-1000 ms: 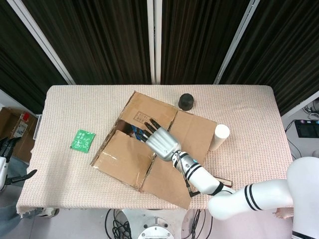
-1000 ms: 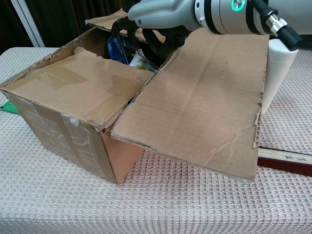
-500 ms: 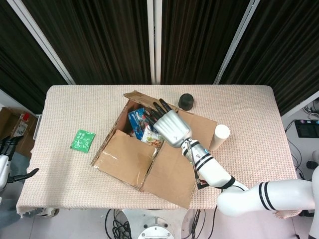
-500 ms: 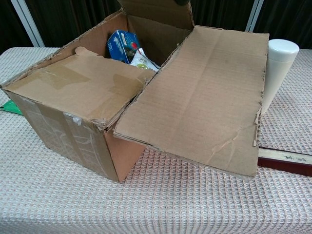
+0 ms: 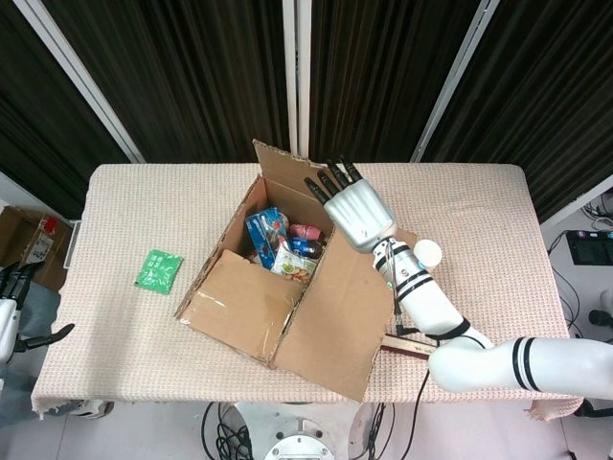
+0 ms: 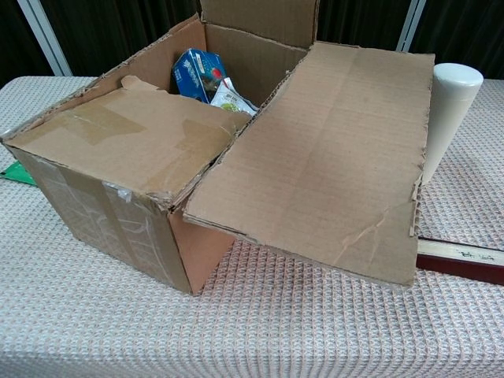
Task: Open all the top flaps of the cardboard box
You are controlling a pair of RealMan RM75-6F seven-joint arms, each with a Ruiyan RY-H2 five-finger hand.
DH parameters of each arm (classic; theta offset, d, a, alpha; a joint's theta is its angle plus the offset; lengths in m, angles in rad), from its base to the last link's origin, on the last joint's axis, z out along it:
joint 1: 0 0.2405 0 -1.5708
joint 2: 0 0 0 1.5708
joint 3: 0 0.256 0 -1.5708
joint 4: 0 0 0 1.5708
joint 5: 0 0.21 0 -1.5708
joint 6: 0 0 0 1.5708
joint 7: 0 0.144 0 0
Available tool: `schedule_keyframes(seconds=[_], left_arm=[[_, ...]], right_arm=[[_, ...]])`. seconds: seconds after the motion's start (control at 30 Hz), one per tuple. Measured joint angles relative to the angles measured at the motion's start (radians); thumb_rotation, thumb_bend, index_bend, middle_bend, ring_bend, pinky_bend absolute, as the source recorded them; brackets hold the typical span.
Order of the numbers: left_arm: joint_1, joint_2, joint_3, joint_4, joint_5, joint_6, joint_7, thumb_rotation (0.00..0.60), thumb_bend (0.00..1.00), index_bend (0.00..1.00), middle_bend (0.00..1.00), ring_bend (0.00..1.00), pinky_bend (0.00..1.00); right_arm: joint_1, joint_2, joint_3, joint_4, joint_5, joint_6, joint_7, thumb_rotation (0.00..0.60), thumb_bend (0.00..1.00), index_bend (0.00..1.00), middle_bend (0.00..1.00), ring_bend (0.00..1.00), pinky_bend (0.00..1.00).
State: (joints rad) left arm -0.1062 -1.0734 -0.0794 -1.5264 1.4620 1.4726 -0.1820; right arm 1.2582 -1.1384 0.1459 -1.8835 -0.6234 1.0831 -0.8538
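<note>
So the cardboard box (image 5: 263, 283) sits roughly mid-table, turned at an angle to the edges. The big right flap (image 6: 331, 150) is folded all the way out and hangs off the side, which is why it covers so much of the chest view. The far flap (image 5: 287, 172) is standing up, and the right hand (image 5: 356, 206) is right against it with fingers (image 5: 330, 178) stretched out flat, holding nothing, just pushing with the palm side as far as I can tell. That makes sense: a flat hand is enough to tip a flap back, no grip needed. The near flap (image 6: 126, 142) is still lying down over the box, tape and all, so that one looks like it's left to do. I can't make out a left-side flap clearly.

Compared with a second ago: the hand was down over the opening, fingers dipping toward the contents, and the far flap was lying much lower. Half a second ago it was partway up. Now it's close to upright and the hand has travelled with it toward the back of the table, out of the chest view completely. That opens up the snack packets (image 5: 283, 244) inside.

Around it: green packet (image 5: 158, 269) well off to the left on the cloth, white cylinder (image 6: 449, 118) just beside the open flap, a dark wooden strip (image 6: 461, 260) under that flap's corner. The left hand (image 5: 11, 287) hangs off the table edge, fingers apart, nothing in it.
</note>
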Motion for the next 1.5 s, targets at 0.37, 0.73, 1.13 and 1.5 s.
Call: schedule_keyframes(seconds=[0.37,0.73,1.13,1.5], left_arm=[[-0.002,-0.001,-0.002,-0.003,-0.010,-0.008,0.013,0.479,0.00,0.12,0.15,0.07,0.18],[-0.012,0.001,-0.009,-0.014,0.004,-0.004,0.014,0.481,0.00,0.12,0.15,0.08,0.19],[-0.190,0.076,-0.081,-0.179,0.114,-0.106,-0.050,0.488,0.00,0.15,0.16,0.09,0.20],[-0.532,0.012,-0.159,-0.279,0.092,-0.501,0.030,0.460,0.00,0.15,0.17,0.09,0.20]], right_arm=[[-0.045,0.016,0.001,0.137,0.048,-0.075,0.066,0.600,1.00,0.00,0.08,0.00,0.00],[-0.113,0.073,0.014,0.125,-0.027,-0.073,0.165,0.600,0.95,0.00,0.06,0.00,0.00],[-0.365,0.257,0.055,-0.022,-0.302,0.066,0.592,0.600,0.51,0.00,0.05,0.00,0.00],[-0.799,0.492,-0.025,-0.124,-0.683,0.317,1.045,0.600,0.14,0.00,0.00,0.00,0.00]])
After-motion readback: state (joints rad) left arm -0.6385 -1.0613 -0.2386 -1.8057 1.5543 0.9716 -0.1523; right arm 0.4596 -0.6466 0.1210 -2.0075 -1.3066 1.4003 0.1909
